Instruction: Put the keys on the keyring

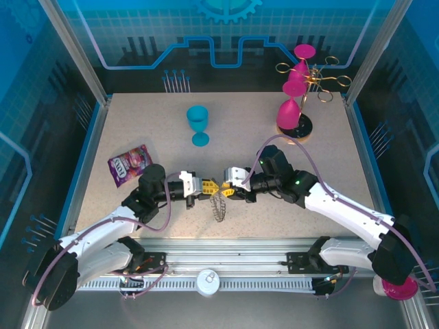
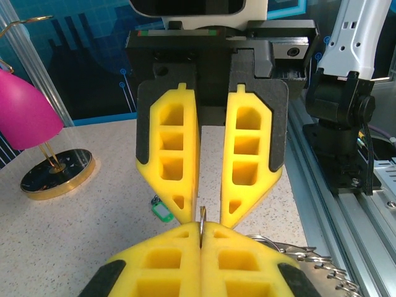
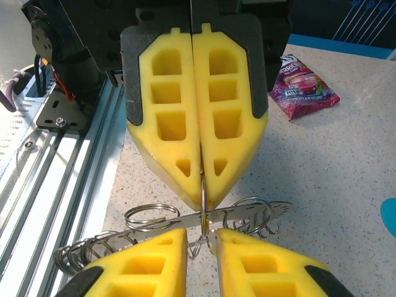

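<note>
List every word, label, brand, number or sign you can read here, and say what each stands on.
Print on the purple snack packet: a brand and small lettering, too blurred to read.
Any marking on the green key tag: too small to tell.
No other lettering is legible.

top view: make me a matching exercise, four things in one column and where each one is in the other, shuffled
Things:
1. blue goblet
2. bag
3. rack
4. keyring

Places:
A. far right corner of the table
B. near middle, where the left end effector and right end effector meet
C. left side of the table
D. far middle of the table

Pairs: 1-D, 2-C, 3-A, 4-B
</note>
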Available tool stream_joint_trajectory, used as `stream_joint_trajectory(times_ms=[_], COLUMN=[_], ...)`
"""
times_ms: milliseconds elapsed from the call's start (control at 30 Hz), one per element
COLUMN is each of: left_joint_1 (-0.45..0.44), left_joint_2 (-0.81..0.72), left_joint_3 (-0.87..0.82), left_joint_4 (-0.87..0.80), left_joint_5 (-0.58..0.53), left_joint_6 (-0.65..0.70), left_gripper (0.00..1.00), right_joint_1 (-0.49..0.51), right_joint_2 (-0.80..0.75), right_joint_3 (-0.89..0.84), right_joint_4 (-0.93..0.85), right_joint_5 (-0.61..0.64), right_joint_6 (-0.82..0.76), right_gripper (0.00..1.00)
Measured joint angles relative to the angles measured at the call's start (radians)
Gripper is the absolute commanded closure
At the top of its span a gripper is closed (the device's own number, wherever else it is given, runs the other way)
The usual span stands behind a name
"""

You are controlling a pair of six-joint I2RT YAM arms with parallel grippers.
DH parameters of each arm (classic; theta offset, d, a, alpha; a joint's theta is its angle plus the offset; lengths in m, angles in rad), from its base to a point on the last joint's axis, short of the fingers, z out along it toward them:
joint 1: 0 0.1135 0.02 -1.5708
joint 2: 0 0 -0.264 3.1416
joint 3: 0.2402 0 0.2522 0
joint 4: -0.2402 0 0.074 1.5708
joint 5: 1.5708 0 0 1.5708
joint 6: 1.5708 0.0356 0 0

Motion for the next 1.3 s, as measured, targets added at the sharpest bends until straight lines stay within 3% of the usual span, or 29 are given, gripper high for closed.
stream_joint_trajectory(times_ms=[233,433,533,667,767,833,1300], left_joint_1=[0.0,0.002,0.007,0.01,0.009,0.008,0.001], left_joint_2=[0.002,0.007,0.011,0.012,0.012,0.005,-0.018], left_joint_3=[0.0,0.0,0.0,-0.002,-0.002,-0.002,0.03], left_joint_4=[0.0,0.003,0.0,-0.007,-0.007,-0.004,-0.188], left_joint_5=[0.0,-0.001,-0.002,-0.015,-0.028,-0.037,-0.082], left_joint_6=[0.0,-0.005,-0.008,-0.015,-0.023,-0.03,-0.003], left_gripper=[1.0,1.0,1.0,1.0,0.8,0.74,0.72], right_joint_1=[-0.003,-0.003,-0.008,-0.013,-0.02,-0.024,-0.039], right_joint_2=[0.003,0.018,0.031,0.047,0.048,0.048,0.031], right_joint_3=[0.0,0.0,0.0,0.0,0.0,-0.003,-0.02], right_joint_4=[0.031,0.055,0.064,0.076,0.08,0.083,0.082], right_joint_5=[-0.015,-0.038,-0.046,-0.051,-0.054,-0.057,-0.072], right_joint_6=[0.004,0.019,0.026,0.039,0.046,0.05,0.057], right_gripper=[0.81,0.89,0.99,1.0,1.0,1.0,1.0])
